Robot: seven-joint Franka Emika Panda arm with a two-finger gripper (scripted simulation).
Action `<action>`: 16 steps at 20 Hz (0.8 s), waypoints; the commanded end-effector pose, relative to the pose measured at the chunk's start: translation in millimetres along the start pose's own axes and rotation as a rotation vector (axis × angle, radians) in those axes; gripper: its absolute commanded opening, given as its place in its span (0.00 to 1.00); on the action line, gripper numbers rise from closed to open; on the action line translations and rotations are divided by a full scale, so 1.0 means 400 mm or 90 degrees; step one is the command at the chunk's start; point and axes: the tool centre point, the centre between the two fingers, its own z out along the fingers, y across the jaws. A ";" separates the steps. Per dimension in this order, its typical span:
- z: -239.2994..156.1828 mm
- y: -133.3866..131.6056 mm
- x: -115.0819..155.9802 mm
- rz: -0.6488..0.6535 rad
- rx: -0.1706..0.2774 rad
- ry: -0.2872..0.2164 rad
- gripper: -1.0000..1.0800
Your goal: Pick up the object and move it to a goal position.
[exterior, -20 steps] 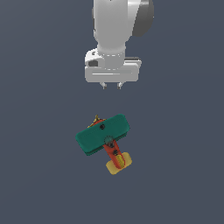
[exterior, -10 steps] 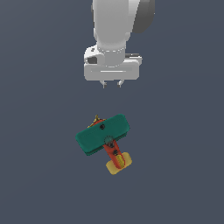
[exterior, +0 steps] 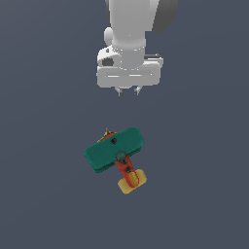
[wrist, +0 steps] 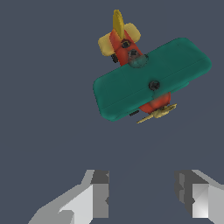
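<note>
Empty fingers spread wide, toy plane not yet reached.

The gripper [exterior: 127, 92] has its fingers [wrist: 94, 199] wide apart with nothing between them. The plane [exterior: 115, 151] lies flat on the floor, well apart from it and nearer the camera in the exterior view. A good grasp probably means centring over the red body, fingers straddling it, then descending. The arm hangs straight down, wrist vertical.
</note>
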 end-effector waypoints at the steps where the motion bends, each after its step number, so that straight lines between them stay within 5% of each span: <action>1: -0.005 -0.006 0.001 -0.007 -0.001 0.003 0.62; 16: -0.030 -0.018 0.012 -0.033 -0.019 0.009 0.62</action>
